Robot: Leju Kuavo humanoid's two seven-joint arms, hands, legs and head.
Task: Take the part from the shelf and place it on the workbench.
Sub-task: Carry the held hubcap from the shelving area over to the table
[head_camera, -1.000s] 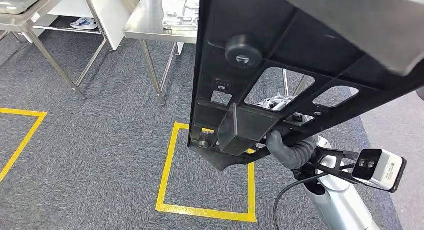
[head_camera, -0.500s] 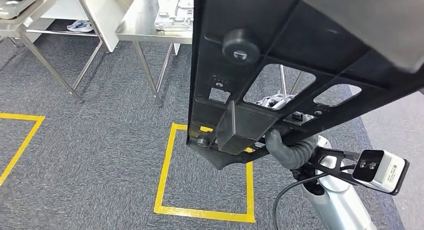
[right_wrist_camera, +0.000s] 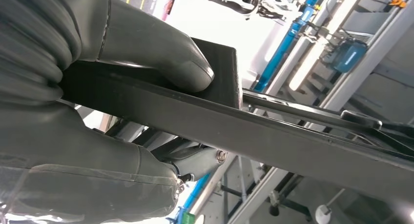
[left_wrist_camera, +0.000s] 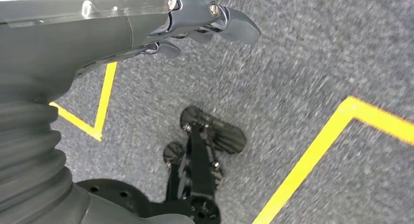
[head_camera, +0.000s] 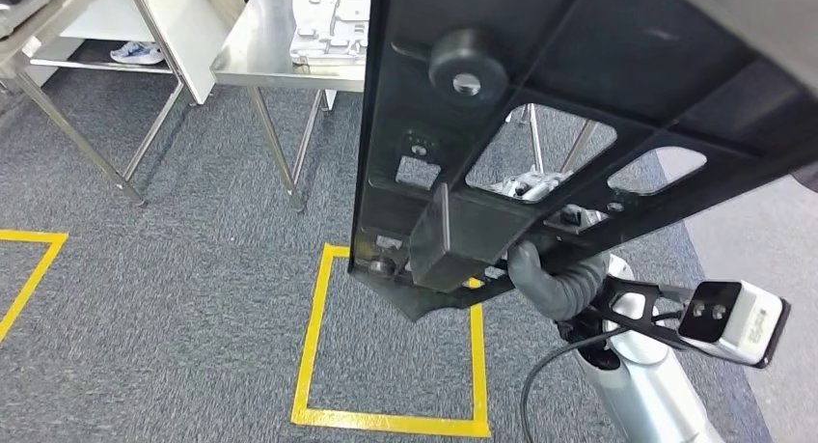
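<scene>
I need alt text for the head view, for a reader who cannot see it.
The robot's right hand grips the lower edge of a large black part, held up close to the camera. Behind stands a steel workbench on grey carpet with a yellow tape square.

We see the part (head_camera: 540, 105) as matt black moulded plastic, ribbed, with a dull knob. The right hand (head_camera: 559, 284) wears smooth grey rubbery skin with a ribbed cover; the left hand (left_wrist_camera: 146, 33) shows glossy metal fingertips (left_wrist_camera: 234, 26). The surface (head_camera: 280, 47) is brushed steel, softly reflective. The floor (head_camera: 174, 298) is rough grey carpet with smooth yellow tape (head_camera: 311, 342).
</scene>
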